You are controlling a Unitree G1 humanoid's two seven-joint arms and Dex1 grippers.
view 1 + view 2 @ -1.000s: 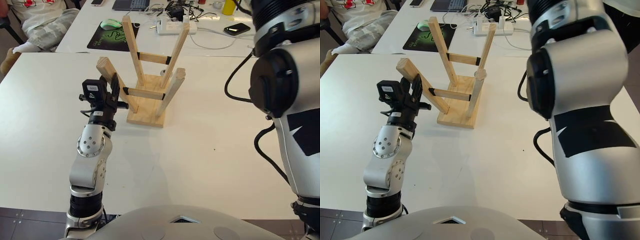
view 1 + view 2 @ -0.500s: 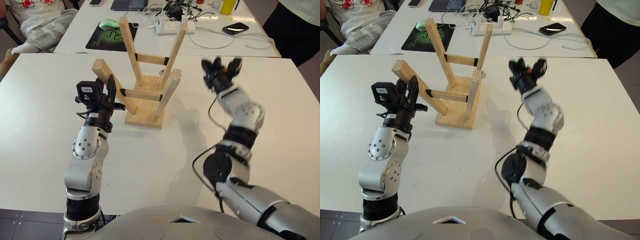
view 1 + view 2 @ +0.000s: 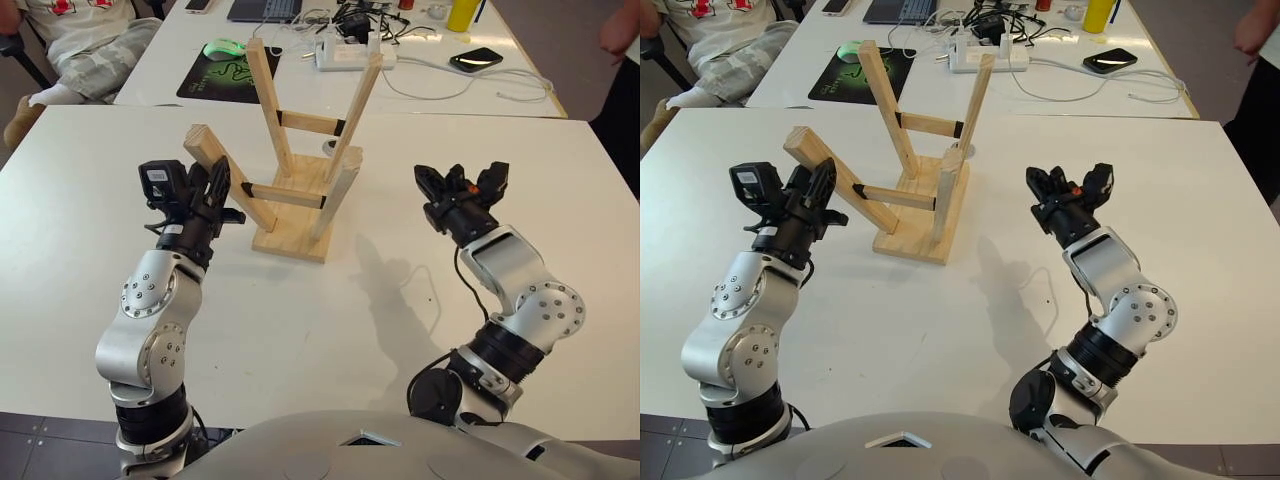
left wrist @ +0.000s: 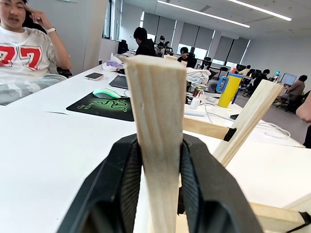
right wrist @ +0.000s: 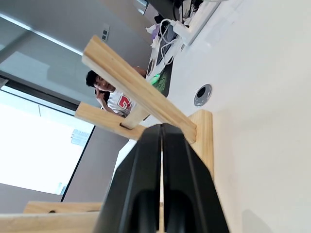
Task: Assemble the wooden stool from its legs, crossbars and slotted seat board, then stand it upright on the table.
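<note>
The white table (image 3: pixel 300 330) takes up most of the head view. A little above the middle and to the left, the stool (image 3: pixel 300 190) sits on it upside down. Its slotted seat board (image 3: pixel 290 228) lies flat on the table, and four legs poke up from it. One crossbar (image 3: pixel 310 122) joins the two back legs, and another crossbar (image 3: pixel 285 193) joins the two front ones.

One front leg (image 3: pixel 205 148) leans far out toward the upper left (the others stand much straighter). The left gripper (image 3: pixel 215 185), at the middle left, has its two fingers squeezed tight on both sides of this leaning leg.

The right gripper (image 5: pixel 162 133) is right of the middle, well apart from the stool. Its fingers are pressed together and it holds nothing.

I think most of the building is done. The leaning leg looks like it needs pushing straight. Then the stool has to be turned over to stand on its legs.
</note>
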